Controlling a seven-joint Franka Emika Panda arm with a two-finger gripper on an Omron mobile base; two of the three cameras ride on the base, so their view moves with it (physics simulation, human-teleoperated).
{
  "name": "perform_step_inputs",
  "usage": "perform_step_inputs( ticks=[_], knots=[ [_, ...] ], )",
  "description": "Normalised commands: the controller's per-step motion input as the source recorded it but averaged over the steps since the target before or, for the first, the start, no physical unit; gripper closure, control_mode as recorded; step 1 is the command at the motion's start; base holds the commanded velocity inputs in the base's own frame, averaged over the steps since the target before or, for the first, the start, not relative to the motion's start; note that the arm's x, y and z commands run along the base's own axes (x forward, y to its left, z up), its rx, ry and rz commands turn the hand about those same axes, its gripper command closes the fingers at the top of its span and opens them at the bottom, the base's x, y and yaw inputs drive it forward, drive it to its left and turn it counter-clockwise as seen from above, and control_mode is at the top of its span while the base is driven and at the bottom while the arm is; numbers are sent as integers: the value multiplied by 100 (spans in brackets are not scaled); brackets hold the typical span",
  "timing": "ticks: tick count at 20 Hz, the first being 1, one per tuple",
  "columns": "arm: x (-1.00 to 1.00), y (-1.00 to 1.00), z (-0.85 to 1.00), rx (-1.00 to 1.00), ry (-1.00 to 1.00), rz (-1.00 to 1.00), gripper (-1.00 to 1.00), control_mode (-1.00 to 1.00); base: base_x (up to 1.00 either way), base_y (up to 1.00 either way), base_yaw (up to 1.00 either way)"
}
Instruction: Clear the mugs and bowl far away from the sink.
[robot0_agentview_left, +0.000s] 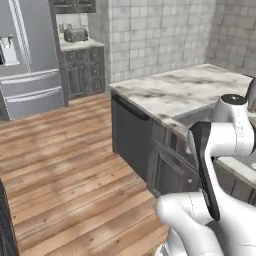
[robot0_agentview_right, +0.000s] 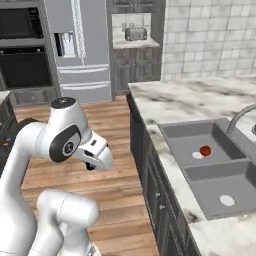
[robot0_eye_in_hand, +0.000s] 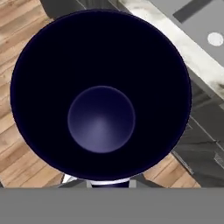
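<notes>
Marble surface (robot0_agentview_right: 200, 102) runs along the tiled wall; below it, dark cabinet fronts (robot0_agentview_left: 165, 165). Wood plank floor (robot0_agentview_left: 65, 170) between the surface and the steel fridge (robot0_agentview_right: 82, 50). Toaster (robot0_agentview_right: 135, 33) in the far nook. Black wall oven (robot0_agentview_right: 22, 50) left of the fridge.

Sink (robot0_agentview_right: 215, 165): grey double basin set in the surface, curved tap (robot0_agentview_right: 240, 116) at its back edge. Small red ball (robot0_agentview_right: 205, 150) sits in the far basin beside the drain.

Mug (robot0_eye_in_hand: 100, 94): seen straight down its mouth from the hand view, dark navy inside, round paler bottom, rim close to the camera. It hangs over floor and cabinet fronts, off the surface's edge, with the sink's drain at upper right. Gripper is clamped on the mug, its fingertips hidden beneath the rim.
</notes>
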Motion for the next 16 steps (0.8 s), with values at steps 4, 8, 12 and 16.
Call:
perform_step_inputs(
  ticks=[4, 8, 12, 16],
  knots=[
    [0, 0, 0, 0, 0, 0, 100, 100, 0, 33, 96],
    [0, 0, 0, 0, 0, 0, 100, 100, 0, 32, 96],
    [0, 0, 0, 0, 0, 0, 100, 100, -4, 30, 100],
    [0, 0, 0, 0, 0, 0, 100, 100, -2, 63, 90]
  ],
)
